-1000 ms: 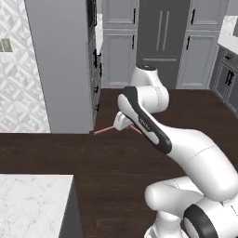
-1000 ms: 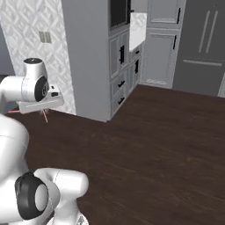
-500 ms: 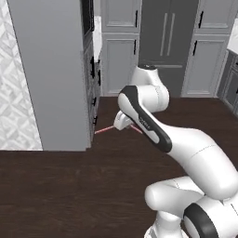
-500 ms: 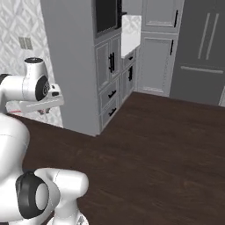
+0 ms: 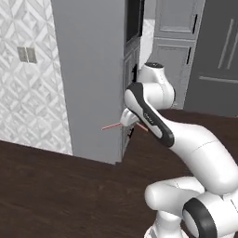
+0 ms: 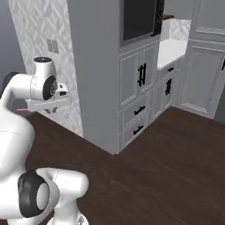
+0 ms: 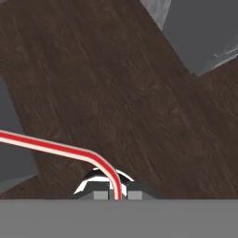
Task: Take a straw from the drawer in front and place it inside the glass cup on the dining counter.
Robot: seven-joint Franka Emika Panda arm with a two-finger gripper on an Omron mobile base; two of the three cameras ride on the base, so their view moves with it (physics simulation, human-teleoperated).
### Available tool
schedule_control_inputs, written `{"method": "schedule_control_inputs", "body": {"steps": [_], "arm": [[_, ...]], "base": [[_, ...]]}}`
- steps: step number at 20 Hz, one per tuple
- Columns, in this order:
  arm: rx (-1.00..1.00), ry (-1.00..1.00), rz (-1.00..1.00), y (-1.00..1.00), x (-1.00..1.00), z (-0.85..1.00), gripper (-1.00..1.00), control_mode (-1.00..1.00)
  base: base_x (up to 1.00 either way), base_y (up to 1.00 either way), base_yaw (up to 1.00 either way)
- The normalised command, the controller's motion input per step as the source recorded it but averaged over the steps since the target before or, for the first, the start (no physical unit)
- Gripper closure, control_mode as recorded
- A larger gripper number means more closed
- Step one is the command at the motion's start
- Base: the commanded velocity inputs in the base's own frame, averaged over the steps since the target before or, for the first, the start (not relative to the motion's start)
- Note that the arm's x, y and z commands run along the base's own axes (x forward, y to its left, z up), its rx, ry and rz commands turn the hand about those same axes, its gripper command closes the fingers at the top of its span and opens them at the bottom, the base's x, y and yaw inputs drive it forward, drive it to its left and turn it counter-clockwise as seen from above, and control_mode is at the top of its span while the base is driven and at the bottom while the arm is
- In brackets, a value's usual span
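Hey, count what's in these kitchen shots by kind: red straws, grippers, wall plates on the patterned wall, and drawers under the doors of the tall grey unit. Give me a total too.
Red straw: 1
Gripper: 1
Wall plates: 2
Drawers: 2
Total: 6

You see a dark brown wooden floor (image 5: 56, 195). On it stands the tall grey cabinet block (image 5: 93, 79), and the robot's white base (image 6: 57, 193) also rests there.
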Motion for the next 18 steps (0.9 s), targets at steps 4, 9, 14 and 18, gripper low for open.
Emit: {"method": "schedule_control_inputs", "body": {"steps": [4,9,14,18], "arm": [[0.00,0.00,0.00,0.00,0.00,0.00,1.00,1.00],[0.00,0.00,0.00,0.00,0.00,0.00,1.00,1.00],[0.00,0.00,0.00,0.00,0.00,0.00,1.00,1.00],[0.00,0.00,0.00,0.00,0.00,0.00,1.00,1.00]], "base": [[1.00,0.00,0.74],[1.00,0.00,0.74],[1.00,0.00,0.72],[1.00,-0.02,0.70]]}}
